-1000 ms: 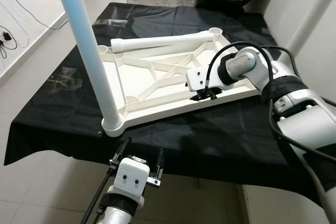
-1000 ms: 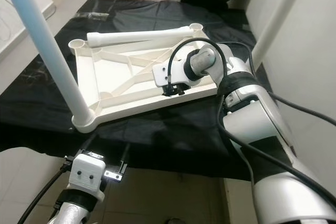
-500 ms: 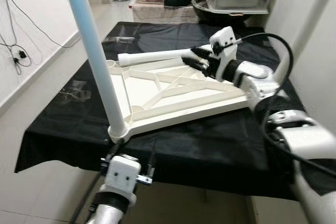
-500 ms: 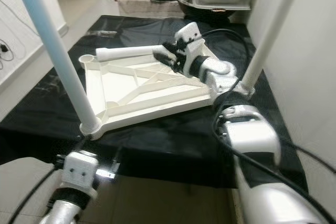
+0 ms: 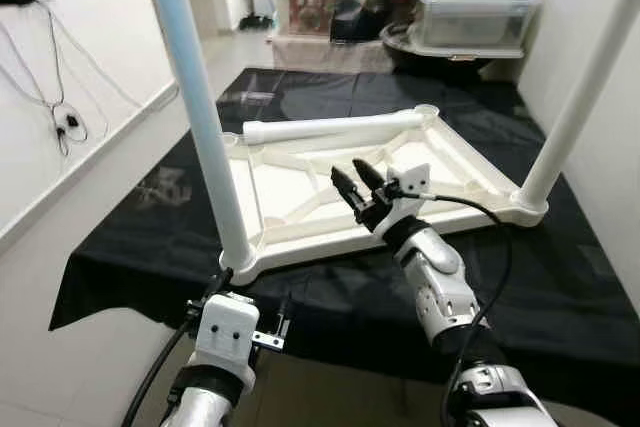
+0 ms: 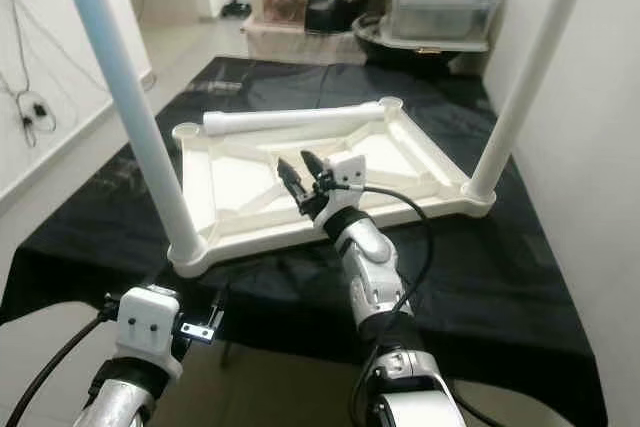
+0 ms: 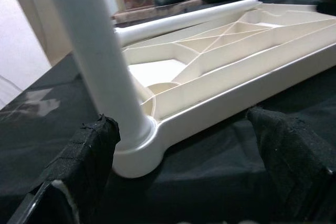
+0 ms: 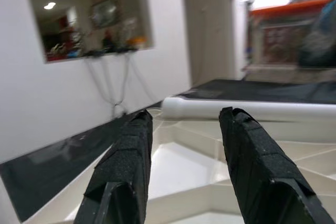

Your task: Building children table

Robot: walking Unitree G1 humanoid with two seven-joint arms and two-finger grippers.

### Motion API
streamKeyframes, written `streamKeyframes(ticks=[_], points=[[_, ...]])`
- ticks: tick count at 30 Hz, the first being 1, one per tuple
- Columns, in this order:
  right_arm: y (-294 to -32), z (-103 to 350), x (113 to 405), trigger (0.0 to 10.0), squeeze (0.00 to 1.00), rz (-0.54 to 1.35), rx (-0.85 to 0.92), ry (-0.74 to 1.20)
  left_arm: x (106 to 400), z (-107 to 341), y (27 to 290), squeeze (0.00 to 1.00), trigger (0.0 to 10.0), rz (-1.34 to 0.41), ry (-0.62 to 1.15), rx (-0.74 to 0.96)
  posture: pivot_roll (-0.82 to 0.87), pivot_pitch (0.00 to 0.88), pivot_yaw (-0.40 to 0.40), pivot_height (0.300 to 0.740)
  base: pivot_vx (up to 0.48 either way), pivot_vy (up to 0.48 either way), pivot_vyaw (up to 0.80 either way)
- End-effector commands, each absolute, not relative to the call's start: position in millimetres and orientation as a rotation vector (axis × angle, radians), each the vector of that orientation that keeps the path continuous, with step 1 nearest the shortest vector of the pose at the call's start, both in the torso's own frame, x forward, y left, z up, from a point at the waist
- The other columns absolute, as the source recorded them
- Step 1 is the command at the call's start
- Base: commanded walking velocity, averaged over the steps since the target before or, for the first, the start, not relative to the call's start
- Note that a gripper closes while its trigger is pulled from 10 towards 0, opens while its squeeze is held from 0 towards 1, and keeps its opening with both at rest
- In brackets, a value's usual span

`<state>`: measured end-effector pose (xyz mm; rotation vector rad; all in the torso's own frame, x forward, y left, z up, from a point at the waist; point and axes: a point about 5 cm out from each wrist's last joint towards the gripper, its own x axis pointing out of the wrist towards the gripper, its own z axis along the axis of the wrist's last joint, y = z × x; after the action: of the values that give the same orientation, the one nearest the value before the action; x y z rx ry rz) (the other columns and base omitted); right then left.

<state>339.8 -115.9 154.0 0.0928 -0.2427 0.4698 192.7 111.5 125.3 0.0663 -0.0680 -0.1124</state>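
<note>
The white table top [image 5: 300,237] lies upside down on a black-covered table [image 5: 150,237]. One white leg [image 5: 205,137] stands upright in its near left corner socket, and another upright leg [image 5: 580,97] stands at the right corner. A loose leg [image 5: 330,129] lies across the far edge. My right gripper [image 5: 348,169] hovers open above the middle of the table top, holding nothing, its fingers [image 8: 131,156] pointing toward the loose leg [image 8: 252,109]. Below the near left corner my left gripper [image 5: 253,295] is open, its fingers [image 7: 89,150] on either side of the corner socket [image 7: 134,156] without touching it.
Plastic storage boxes [image 5: 470,17] and a lidded pot stand beyond the far end of the table. A white wall runs along the right, and cables [image 5: 60,117] hang on the left wall. Bare floor [image 5: 60,347] lies to the left and in front.
The whole view has shifted as the camera moved. My right gripper left the near right part of the table top and swung round over the middle, open.
</note>
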Motion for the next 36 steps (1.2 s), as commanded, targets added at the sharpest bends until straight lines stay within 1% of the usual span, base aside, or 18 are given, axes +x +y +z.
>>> streamKeyframes(ticks=[1, 2, 4, 8, 10, 15, 20, 27, 36], points=[[-115, 144, 333, 10.0, 0.0, 0.441, 0.071, -0.22, 193, 121, 113, 0.0, 10.0, -0.097, -0.042, 0.062, 0.02, 0.002, 0.01, 0.74, 0.0, 0.0, 0.0], [-115, 144, 333, 10.0, 0.0, 0.441, 0.071, -0.22, 193, 121, 113, 0.0, 10.0, -0.097, -0.042, 0.062, 0.02, 0.002, 0.01, 0.74, 0.0, 0.0, 0.0], [-116, 131, 321, 10.0, 0.0, 0.395, 0.036, -0.193, 194, 119, 114, 0.0, 10.0, -0.092, -0.035, 0.047, 0.02, 0.002, 0.01, 0.74, 0.0, 0.0, 0.0], [-113, 121, 311, 10.0, 0.0, 0.38, 0.013, -0.161, 195, 117, 113, 0.0, 10.0, -0.094, -0.021, 0.042, 0.01, 0.0, 0.01, 0.74, 0.0, 0.0, -0.22], [-113, 116, 303, 10.0, 0.0, 0.356, 0.002, -0.13, 197, 115, 113, 0.0, 10.0, -0.096, -0.013, 0.04, 0.01, 0.0, 0.011, 0.74, 0.0, 0.0, -0.79], [-113, 114, 296, 10.0, 0.0, 0.328, -0.009, -0.089, 197, 114, 113, 0.0, 10.0, -0.1, -0.012, 0.04, 0.01, 0.0, 0.011, 0.74, 0.0, 0.0, -0.78], [-112, 115, 292, 10.0, 0.0, 0.326, -0.027, -0.09, 197, 113, 112, 0.0, 10.0, -0.108, -0.013, 0.043, 0.01, 0.0, 0.009, 0.74, 0.0, 0.0, -0.76], [-111, 112, 289, 10.0, 0.0, 0.314, -0.023, -0.049, 198, 111, 113, 0.0, 10.0, -0.102, 0.0, 0.024, 0.0, 0.0, 0.011, 0.74, 0.0, 0.0, 0.0], [-112, 112, 288, 10.0, 0.0, 0.303, -0.016, -0.022, 197, 110, 112, 0.0, 10.0, -0.108, 0.007, 0.037, 0.0, 0.002, 0.011, 0.74, -0.344, 0.314, 0.0]])
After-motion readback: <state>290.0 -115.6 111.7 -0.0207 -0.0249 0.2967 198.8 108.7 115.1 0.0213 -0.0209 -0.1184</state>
